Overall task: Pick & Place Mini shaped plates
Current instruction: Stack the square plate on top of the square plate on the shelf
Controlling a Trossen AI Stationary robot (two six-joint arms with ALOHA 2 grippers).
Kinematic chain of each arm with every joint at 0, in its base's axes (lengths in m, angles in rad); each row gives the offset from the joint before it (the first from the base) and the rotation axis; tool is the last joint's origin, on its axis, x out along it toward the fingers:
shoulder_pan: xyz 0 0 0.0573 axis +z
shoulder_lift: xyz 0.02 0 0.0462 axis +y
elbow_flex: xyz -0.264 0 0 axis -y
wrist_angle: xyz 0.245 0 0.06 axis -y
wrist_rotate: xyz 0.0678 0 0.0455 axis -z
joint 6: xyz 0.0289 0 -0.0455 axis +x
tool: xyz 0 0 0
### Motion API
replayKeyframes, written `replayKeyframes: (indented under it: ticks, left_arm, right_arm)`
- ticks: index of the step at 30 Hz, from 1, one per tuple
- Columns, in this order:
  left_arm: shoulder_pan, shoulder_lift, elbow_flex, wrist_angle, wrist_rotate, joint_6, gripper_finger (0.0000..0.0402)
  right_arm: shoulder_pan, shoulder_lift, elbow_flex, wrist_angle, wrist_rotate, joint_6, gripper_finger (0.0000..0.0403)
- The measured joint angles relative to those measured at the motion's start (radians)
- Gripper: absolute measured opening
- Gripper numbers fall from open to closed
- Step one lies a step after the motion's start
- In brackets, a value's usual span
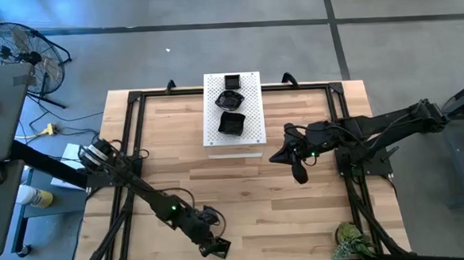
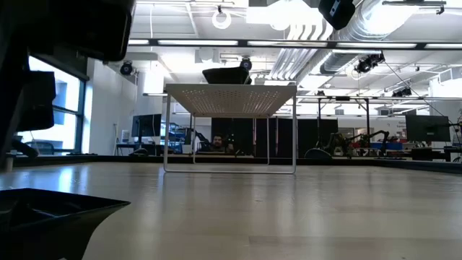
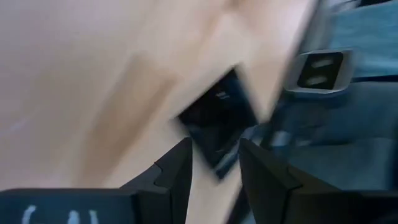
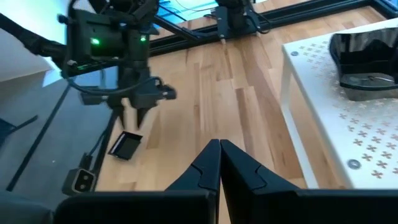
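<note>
A small square black plate (image 3: pixel 217 124) lies flat on the wood close to the table's near edge; the right wrist view shows the plate (image 4: pixel 126 146) too. My left gripper (image 3: pixel 214 163) hovers just above it, open, a finger on either side of its nearer corner. In the right wrist view the left gripper (image 4: pixel 138 111) stands clear of it. Three more black plates (image 1: pixel 232 124) rest on the white perforated board (image 1: pixel 252 133) at the far middle. My right gripper (image 4: pixel 219 155) is shut and empty, in the air right of the board, and shows in the high view (image 1: pixel 285 155).
The board stands on thin legs (image 2: pixel 165 137), with open space beneath. Black frame rails (image 1: pixel 129 135) run along the table's sides. A small plant (image 1: pixel 351 243) sits at the near right corner. A person (image 2: pixel 211 142) sits in the room far behind the table.
</note>
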Motion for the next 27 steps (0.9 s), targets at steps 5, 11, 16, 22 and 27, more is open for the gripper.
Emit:
replayKeyframes:
  ticks: [5,11,16,22,27]
  left_arm:
    - [0.000,0.074,0.084,-0.128,0.004,-0.062,0.0127]
    - [0.000,0.120,0.138,-0.189,0.003,-0.197,0.0127]
    - [0.000,0.126,0.152,-0.188,-0.004,-0.202,0.0127]
    - [0.000,0.126,0.151,-0.153,0.000,-0.227,0.0104]
    - [0.000,0.126,0.151,-0.110,0.005,-0.202,0.0087]
  right_arm:
    - [0.000,0.000,0.000,-0.001,-0.010,-0.025,0.0002]
    - [0.003,0.001,0.000,-0.003,-0.026,-0.027,0.0002]
    - [0.010,0.004,0.000,0.001,-0.041,-0.046,0.0002]
    - [0.011,0.003,0.000,-0.002,-0.055,-0.049,0.0002]
    - [0.011,0.003,0.000,-0.001,-0.055,-0.049,0.0002]
